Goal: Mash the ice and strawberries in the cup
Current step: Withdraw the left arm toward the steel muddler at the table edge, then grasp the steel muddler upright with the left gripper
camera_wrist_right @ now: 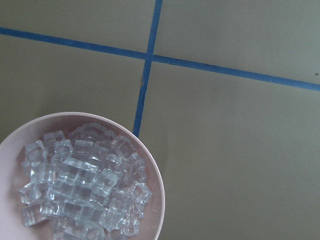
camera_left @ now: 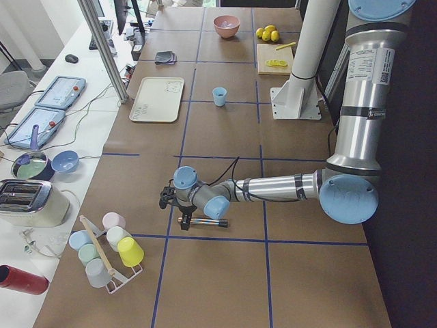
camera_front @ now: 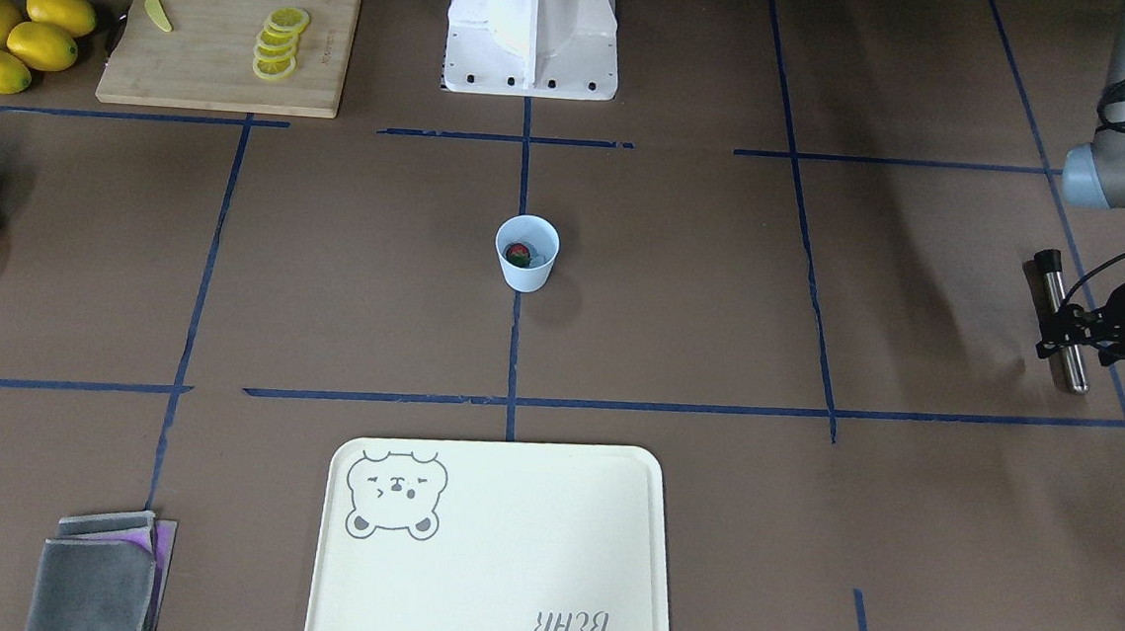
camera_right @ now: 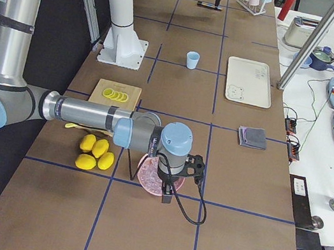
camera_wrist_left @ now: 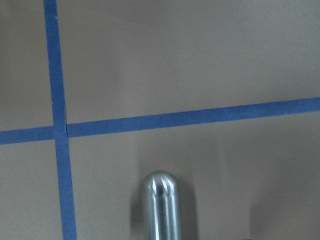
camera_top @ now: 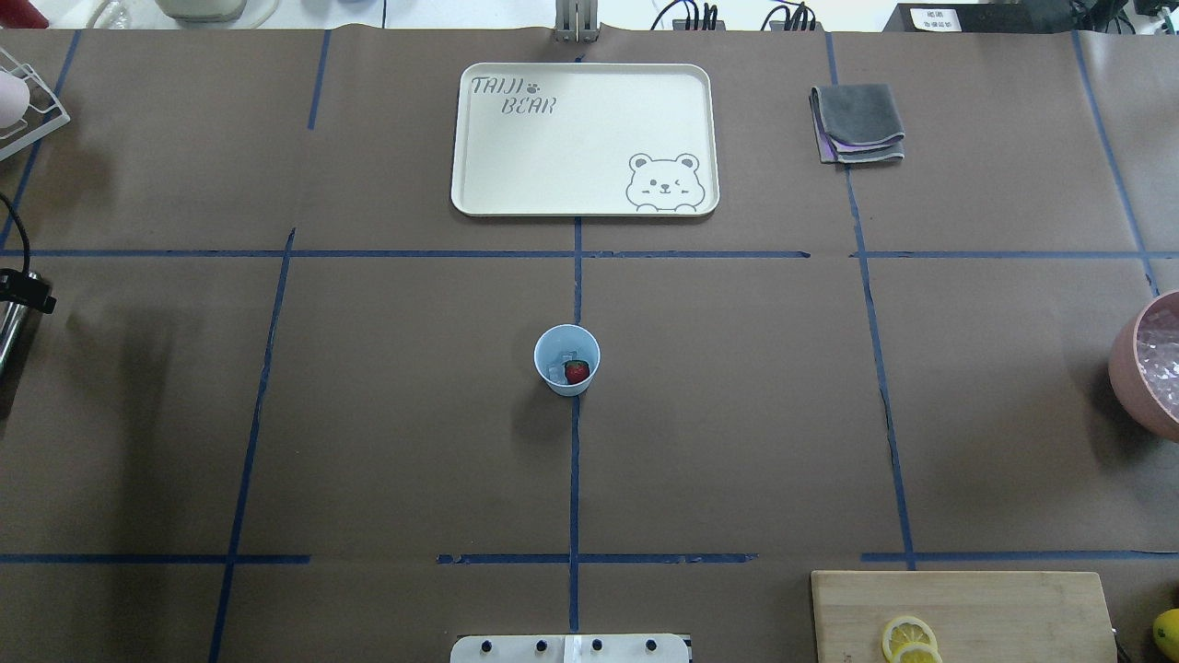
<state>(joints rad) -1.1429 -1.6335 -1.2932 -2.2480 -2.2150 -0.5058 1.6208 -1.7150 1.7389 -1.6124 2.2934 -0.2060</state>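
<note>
The cup (camera_top: 567, 360) is standing upright at the centre of the counter (camera_top: 387, 405), on a blue tape line, well apart from both arms. The overhead view is showing the strawberry (camera_top: 577, 371) lying inside it beside pale ice (camera_top: 556, 371); in the front-facing view the ice is too faint to make out. Far from the cup, the left claw (camera_front: 1066, 336) is closing around a metal muddler (camera_front: 1063, 323) just above the counter. The right claw is showing only in the right side view, over the pink bowl (camera_wrist_right: 80, 177) of ice cubes, and is open.
</note>
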